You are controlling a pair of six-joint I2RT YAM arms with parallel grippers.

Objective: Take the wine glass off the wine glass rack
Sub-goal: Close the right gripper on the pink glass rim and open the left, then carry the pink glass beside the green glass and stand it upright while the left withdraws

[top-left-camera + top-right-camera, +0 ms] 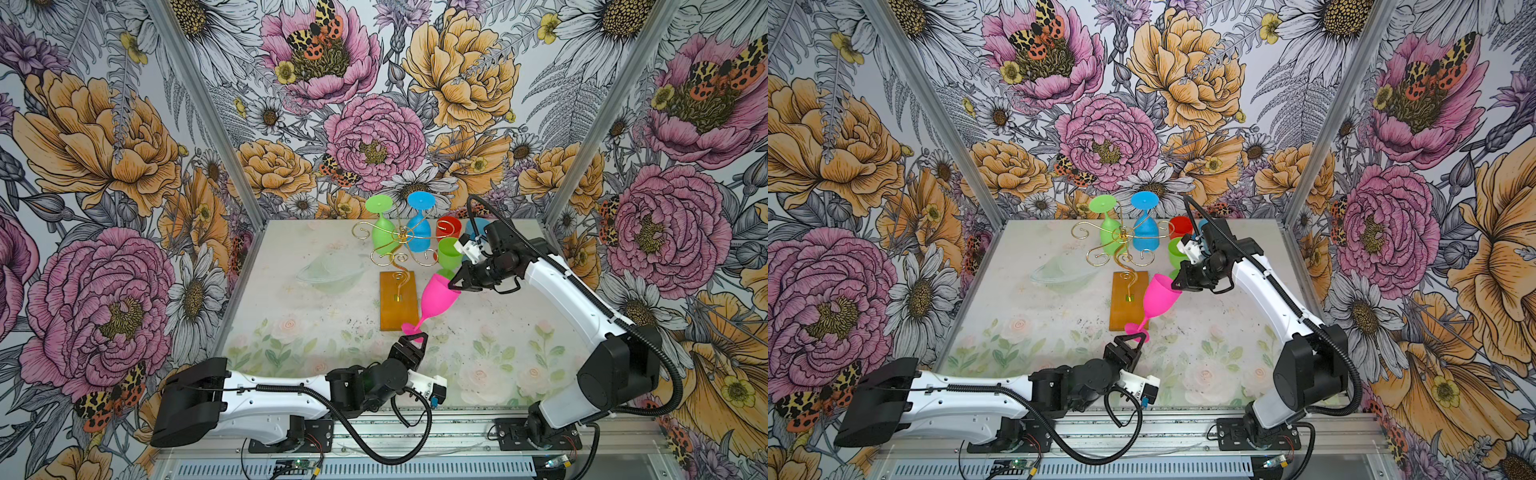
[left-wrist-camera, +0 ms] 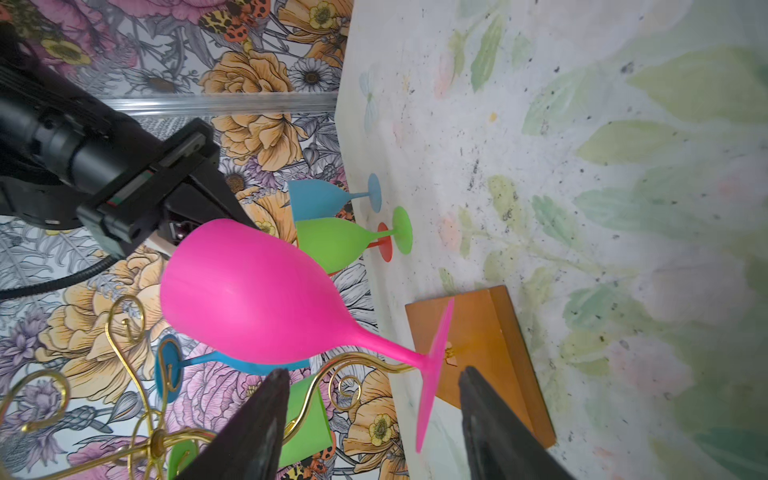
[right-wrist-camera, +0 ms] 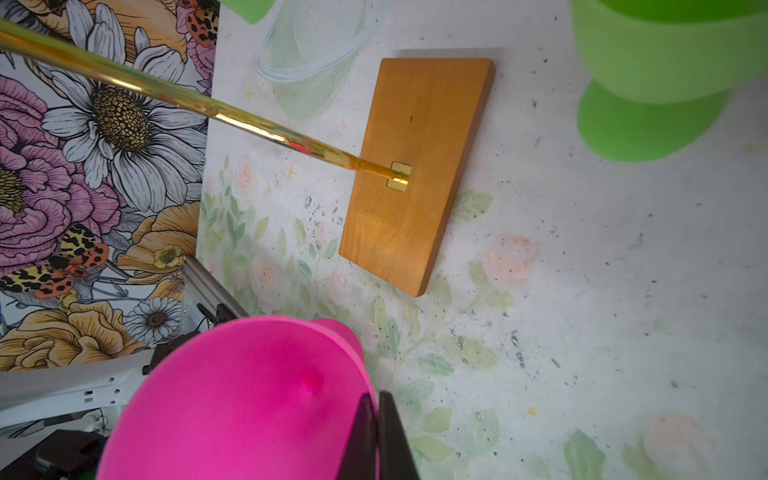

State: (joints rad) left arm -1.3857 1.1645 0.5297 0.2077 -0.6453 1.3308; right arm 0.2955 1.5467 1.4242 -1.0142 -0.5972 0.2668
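1. No word, number or brand can be read on the pink wine glass (image 1: 436,297) or on the wine glass rack (image 1: 395,318).
2. The small circuit board (image 1: 297,462) below the front edge of the table (image 1: 498,316) is too small to read.

Left arm (image 1: 270,390) low, jaws parted; right arm (image 1: 557,282) outstretched, jaws clamped.

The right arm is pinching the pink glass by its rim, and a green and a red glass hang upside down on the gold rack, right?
Not quite. Both top views show the hanging green glass beside a hanging blue glass on the gold rack; the red glass stands on the table. The right gripper does pinch the pink glass by its rim.
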